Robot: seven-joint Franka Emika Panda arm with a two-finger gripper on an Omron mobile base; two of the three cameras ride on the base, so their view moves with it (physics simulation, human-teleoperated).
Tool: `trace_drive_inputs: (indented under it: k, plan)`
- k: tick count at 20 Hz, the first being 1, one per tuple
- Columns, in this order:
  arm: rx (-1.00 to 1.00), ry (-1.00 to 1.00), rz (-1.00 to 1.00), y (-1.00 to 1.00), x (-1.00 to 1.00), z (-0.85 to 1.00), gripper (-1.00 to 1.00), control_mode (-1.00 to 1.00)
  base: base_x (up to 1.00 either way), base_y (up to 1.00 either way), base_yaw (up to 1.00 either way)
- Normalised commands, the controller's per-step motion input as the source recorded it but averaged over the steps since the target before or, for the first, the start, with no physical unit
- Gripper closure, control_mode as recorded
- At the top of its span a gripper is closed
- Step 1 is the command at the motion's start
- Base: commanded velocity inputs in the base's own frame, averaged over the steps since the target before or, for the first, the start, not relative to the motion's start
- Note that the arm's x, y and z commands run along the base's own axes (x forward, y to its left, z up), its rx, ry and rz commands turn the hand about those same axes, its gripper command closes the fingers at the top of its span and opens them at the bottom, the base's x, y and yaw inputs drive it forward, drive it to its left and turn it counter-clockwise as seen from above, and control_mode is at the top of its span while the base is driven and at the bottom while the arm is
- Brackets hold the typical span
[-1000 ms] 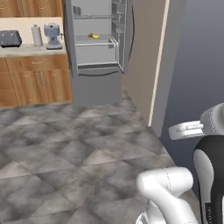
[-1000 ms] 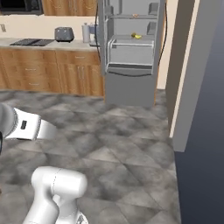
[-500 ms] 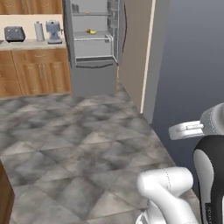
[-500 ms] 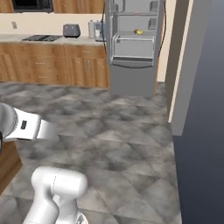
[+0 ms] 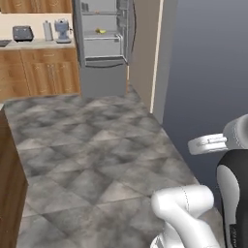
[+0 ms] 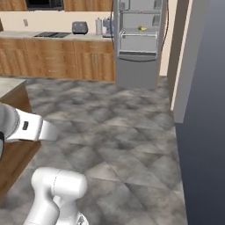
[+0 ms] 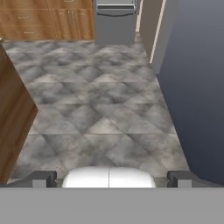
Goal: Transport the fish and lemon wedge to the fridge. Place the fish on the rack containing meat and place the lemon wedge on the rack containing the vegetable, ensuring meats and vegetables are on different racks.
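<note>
Base has backed off and swung, fridge point(image 5: 103, 46) now farther and higher in view; gripper point(image 7: 108, 178) fingers spread wide, empty, arm tucked low looking over floor point(image 7: 100, 105).

Base has driven and turned: whole view shifted, nothing in the scene itself moved. Tall grey steel fridge point(image 5: 104, 46) with open doors slid from centre toward upper left in the left base view, and sits further away. More grey stone-tile floor point(image 5: 97, 160) in front now. Dark wooden kitchen island end point(image 5: 10, 193) has entered at the left edge; also in right base view point(image 6: 15, 145).
</note>
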Motion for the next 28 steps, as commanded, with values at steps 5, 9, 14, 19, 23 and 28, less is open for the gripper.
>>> trace_drive_inputs:
  k: [5,9,14,19,23,28]
  plan:
    - [0.0,0.0,0.0,0.0,0.0,0.0,-1.0,1.0,-1.0,0.96,0.0]
    - [0.0,0.0,0.0,0.0,0.0,0.0,-1.0,1.0,-0.86,1.0,0.0]
    - [0.0,0.0,0.0,0.0,0.0,0.0,-1.0,1.0,-0.33,1.0,-0.01]
    - [0.0,0.0,0.0,0.0,0.0,0.0,-1.0,1.0,0.0,1.0,-0.05]
    - [0.0,0.0,0.0,0.0,0.0,0.0,-1.0,1.0,0.0,1.0,-0.04]
    - [0.0,0.0,0.0,0.0,0.0,0.0,-1.0,1.0,-0.11,1.0,-0.01]
